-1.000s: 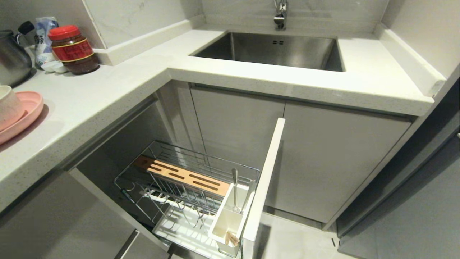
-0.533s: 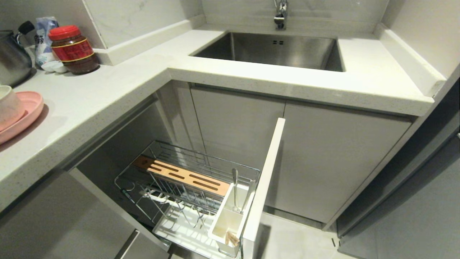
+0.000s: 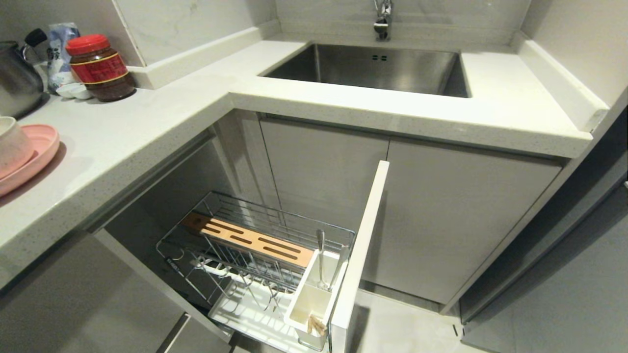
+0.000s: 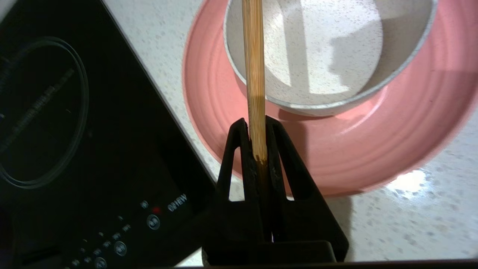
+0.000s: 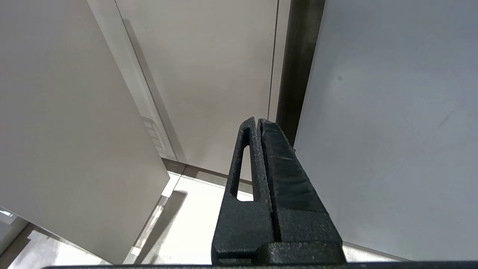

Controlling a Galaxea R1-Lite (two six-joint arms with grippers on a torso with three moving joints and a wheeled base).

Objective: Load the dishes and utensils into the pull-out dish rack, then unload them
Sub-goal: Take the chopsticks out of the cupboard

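Observation:
My left gripper (image 4: 257, 125) is shut on the end of the light wooden chopsticks (image 4: 254, 74), which reach out over the cream-white bowl (image 4: 325, 56). That bowl stands on the pale-pink plate (image 4: 336, 149). Both show at the counter's left edge in the head view, the plate (image 3: 34, 157) under the bowl (image 3: 12, 144); the gripper is outside that view. The pull-out dish rack (image 3: 274, 230) stands open below, with its wooden strip (image 3: 248, 240), white cutlery box (image 3: 309, 299) and front panel (image 3: 360, 255). Slim metal cutlery (image 3: 321, 260) stands in the box. My right gripper (image 5: 257, 121) is shut and empty beside cabinet doors.
A black induction hob (image 4: 74, 149) lies right beside the plate. A red-lidded jar (image 3: 100, 68) and a steel kettle (image 3: 17, 78) stand at the back left of the counter. The steel sink (image 3: 373, 68) is ahead. A lower drawer front (image 3: 186, 333) sits next to the rack.
In the head view the bowl at the left edge has not shifted on the plate. The rack, the counter and the camera have stayed still.

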